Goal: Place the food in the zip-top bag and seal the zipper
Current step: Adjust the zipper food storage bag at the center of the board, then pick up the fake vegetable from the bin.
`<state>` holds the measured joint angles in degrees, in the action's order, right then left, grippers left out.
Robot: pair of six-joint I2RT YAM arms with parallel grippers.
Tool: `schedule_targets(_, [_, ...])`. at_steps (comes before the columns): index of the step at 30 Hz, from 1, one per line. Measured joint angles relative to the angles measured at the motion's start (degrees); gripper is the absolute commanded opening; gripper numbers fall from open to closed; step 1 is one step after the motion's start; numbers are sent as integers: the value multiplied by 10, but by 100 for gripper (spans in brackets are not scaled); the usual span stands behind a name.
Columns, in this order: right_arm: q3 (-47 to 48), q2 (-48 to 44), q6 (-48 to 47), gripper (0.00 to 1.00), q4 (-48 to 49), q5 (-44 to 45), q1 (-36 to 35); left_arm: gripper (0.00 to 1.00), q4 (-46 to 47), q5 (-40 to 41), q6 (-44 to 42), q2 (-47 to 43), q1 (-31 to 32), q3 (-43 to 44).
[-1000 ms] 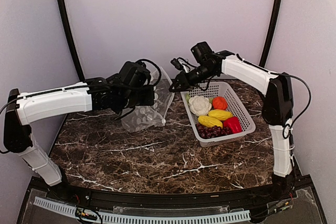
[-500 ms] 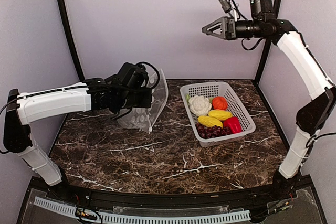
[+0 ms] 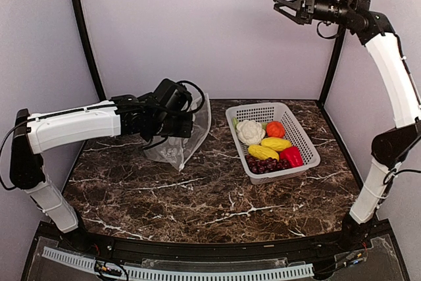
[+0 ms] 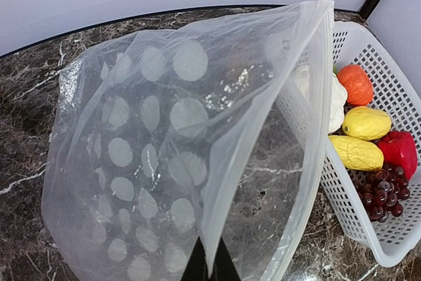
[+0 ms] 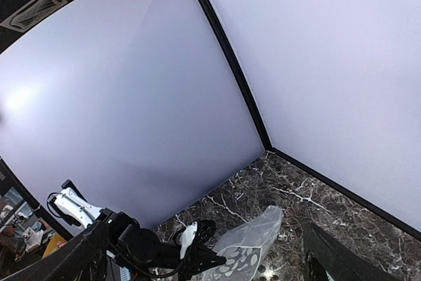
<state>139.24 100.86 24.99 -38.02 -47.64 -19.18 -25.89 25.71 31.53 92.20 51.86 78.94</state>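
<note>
Tabletop [image 3: 217,195]: dark veined marble carrying the bag and the basket.
Right gripper [image 3: 284,1]: raised high over the back right corner, jaws spread wide, holding nothing.
Left gripper [image 4: 210,269]: jaws pinched together on the bag's mouth edge, propping it up.
Zip-top bag [image 4: 164,149]: left of centre near the back edge, mouth gaping toward the basket, lower end on the marble, nothing inside.
Basket [image 3: 306,143]: white mesh, back right, just beside the bag's mouth.
Food: cauliflower [image 3: 250,131], orange-red round fruit [image 3: 275,129], two yellow oblongs [image 3: 276,143], red pepper [image 3: 291,156] and grapes [image 3: 263,164], all in the basket.
Zipper [image 4: 323,97]: whitish strip along the mouth, unsealed.
Progress: early; bag presented open, every piece to transfer, sealing to follow.
Hidden: the left fingertips are cut off at the frame's bottom, so the depth of the pinch is unclear.
</note>
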Motion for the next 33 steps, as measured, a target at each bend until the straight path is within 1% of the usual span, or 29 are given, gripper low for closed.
schedule_targets(2, [3, 7, 16, 99, 3, -13, 14, 1, -6, 0, -2, 13, 0, 16])
schedule_targets(4, [-18, 8, 31, 99, 17, -32, 26, 1, -10, -1, -5, 21, 0, 24])
schedule_targets(6, [-62, 3, 37, 99, 39, -53, 37, 1, -12, 0, -9, 23, 0, 24])
schedule_targets(8, [-134, -5, 24, 99, 62, -71, 51, 1, -17, 3, -17, 23, 0, 24])
schedule_targets(11, [-257, -19, -42, 99, 73, -51, 70, 1, -19, 15, -37, 16, 0, 18])
schedule_targets(14, [-355, -31, -134, 99, 62, 18, 82, 1, -25, 30, -65, -8, 0, -2])
schedule_targets(15, [-377, -35, -165, 97, 59, 46, 85, 1, -26, 35, -74, -19, 0, -9])
schedule_targets(17, [-410, -42, -222, 91, 56, 96, 86, 1, -31, 40, -94, -41, 0, -22])
schedule_targets(20, [-462, -64, -324, 87, 57, 143, 88, 1, -37, 39, -114, -63, 0, -31])
schedule_targets(24, [-503, -80, -426, 82, 35, 144, 87, 1, -37, 26, -124, -69, 0, -42])
schedule_targets(28, [-507, -71, -474, 78, 17, 154, 78, 1, -34, 3, -124, -69, 0, -62])
schedule_targets(31, [-507, -49, -498, 80, 14, 179, 58, 1, -27, -13, -121, -69, 0, -73])
schedule_targets(33, [-507, -23, -509, 82, 13, 202, 38, 1, -19, -23, -115, -69, 0, -80])
